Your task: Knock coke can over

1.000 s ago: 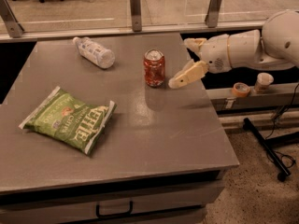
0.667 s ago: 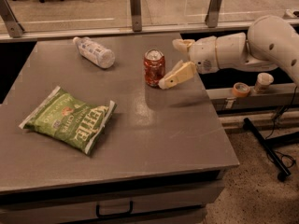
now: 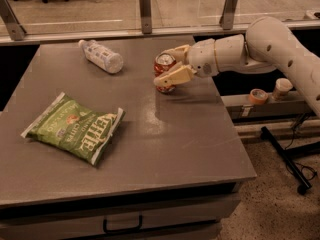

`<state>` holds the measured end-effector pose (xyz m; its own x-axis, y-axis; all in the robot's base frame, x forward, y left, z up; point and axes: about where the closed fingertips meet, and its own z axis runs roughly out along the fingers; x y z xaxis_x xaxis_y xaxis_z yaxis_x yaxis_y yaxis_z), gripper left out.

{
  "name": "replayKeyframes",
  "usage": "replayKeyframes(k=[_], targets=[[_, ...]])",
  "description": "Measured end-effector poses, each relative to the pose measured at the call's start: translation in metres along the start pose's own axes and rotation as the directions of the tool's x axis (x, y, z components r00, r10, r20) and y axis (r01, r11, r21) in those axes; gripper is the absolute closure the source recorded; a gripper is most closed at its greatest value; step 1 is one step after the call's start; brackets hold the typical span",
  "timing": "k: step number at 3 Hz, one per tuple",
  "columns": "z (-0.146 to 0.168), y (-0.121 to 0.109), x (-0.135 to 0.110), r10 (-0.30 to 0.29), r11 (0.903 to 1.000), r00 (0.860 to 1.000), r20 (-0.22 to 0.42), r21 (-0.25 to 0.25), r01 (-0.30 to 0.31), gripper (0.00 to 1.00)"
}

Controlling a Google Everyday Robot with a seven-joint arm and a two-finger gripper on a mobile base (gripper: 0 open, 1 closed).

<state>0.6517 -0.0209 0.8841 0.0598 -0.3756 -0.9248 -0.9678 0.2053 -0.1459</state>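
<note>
- One table (image 3: 200, 149) carries everything; nothing else needs to be moved on it.
- One gripper (image 3: 161, 68) reaches in from 3 o'clock. Its fingers are spread apart with the can between them, and the lower finger lies against the side of the can. It does not clamp anything.
- One green chip bag (image 3: 75, 129) lies flat at 8 o'clock from the table's middle, well apart from the work.
- One water bottle (image 3: 101, 57) lies on its side at 11 o'clock.
- One coke can (image 3: 164, 63) stands at 1 o'clock and is still upright, with its silver top visible to the camera. I judge the grasp is under way, but the can is not yet lying flat.
</note>
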Motion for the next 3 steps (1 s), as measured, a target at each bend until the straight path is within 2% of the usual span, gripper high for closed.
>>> replayKeyframes(k=[1,2,3], targets=[[0.0042,0.0072,0.0031,-0.031,0.9993,1.0,0.001,-0.02,0.031,0.59],[0.0014,0.0126,0.0095,-0.049,0.9987,0.998,-0.031,-0.018,0.048,0.81],[0.0033,0.0156,0.0112,-0.06,0.998,0.996,-0.062,-0.02,0.059,1.0]])
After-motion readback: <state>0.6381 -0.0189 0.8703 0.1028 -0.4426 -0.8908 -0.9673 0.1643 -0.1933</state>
